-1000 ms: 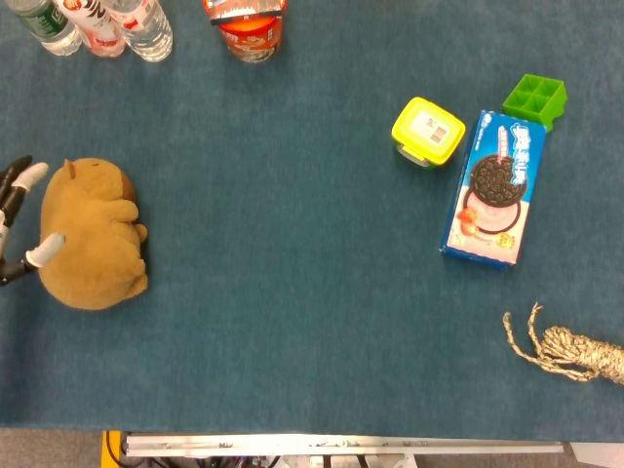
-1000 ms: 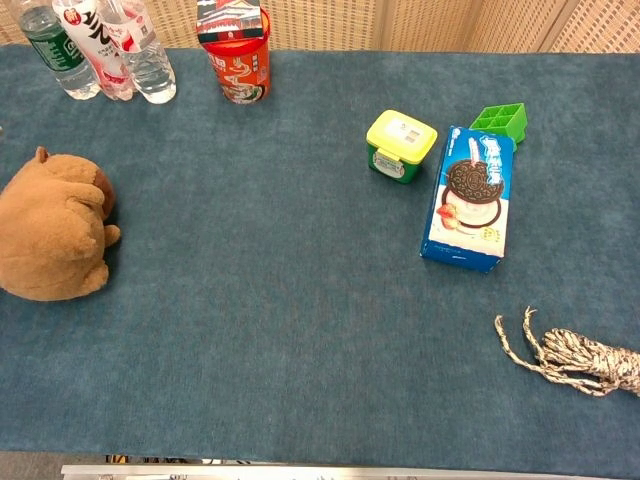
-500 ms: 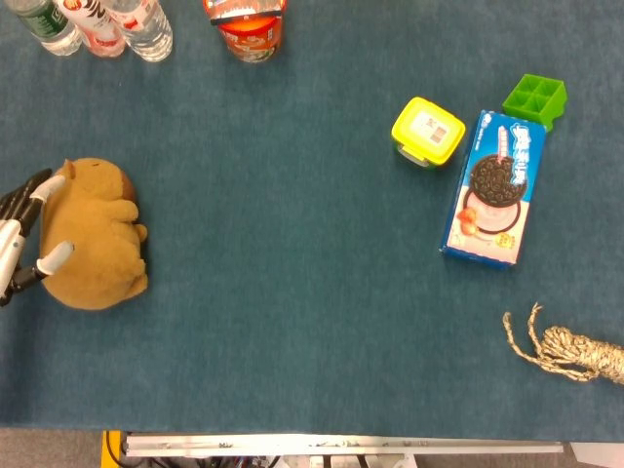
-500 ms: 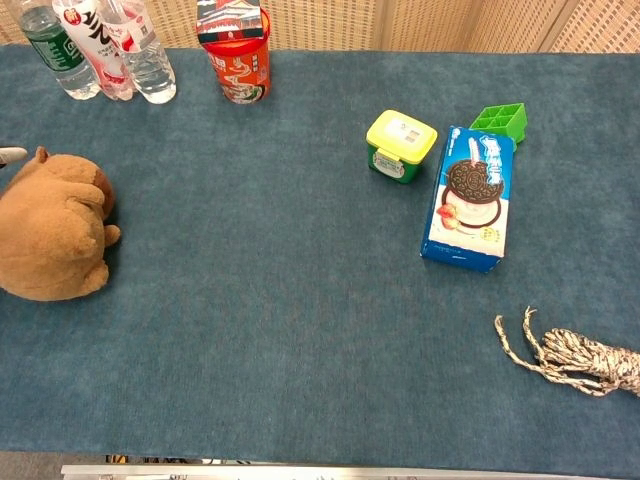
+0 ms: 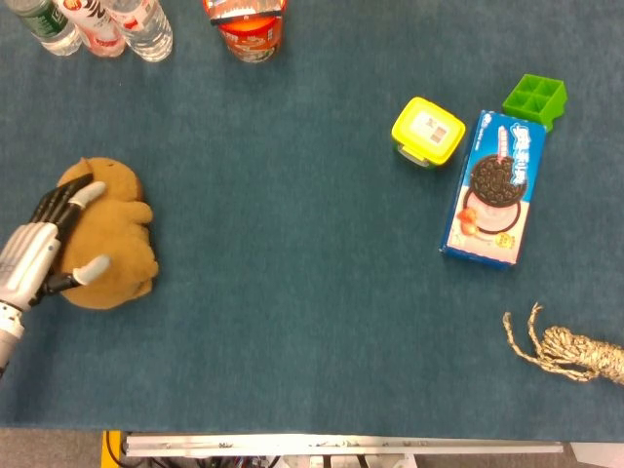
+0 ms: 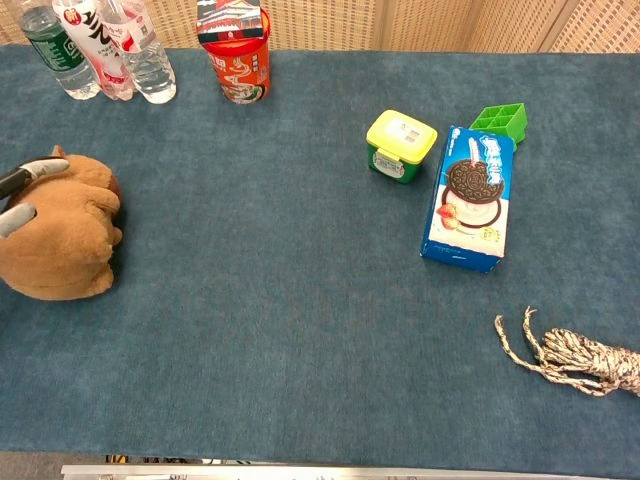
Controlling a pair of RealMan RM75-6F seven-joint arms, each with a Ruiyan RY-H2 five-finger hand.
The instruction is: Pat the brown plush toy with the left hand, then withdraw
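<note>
The brown plush toy lies on its side at the left edge of the blue table; the chest view shows the plush toy too. My left hand presses sideways against its left side, fingers together over the fur, holding nothing. In the chest view only the fingertips of the left hand show at the frame's left edge, lying on the toy. My right hand is in neither view.
Several water bottles and a red cup stand at the back left. A yellow-lidded box, a green tray and a blue cookie box lie at the right. A coiled rope sits near the right front.
My left hand has moved right, from beside the toy up against its left side. The toy has shifted slightly to the right and looks pressed down.
</note>
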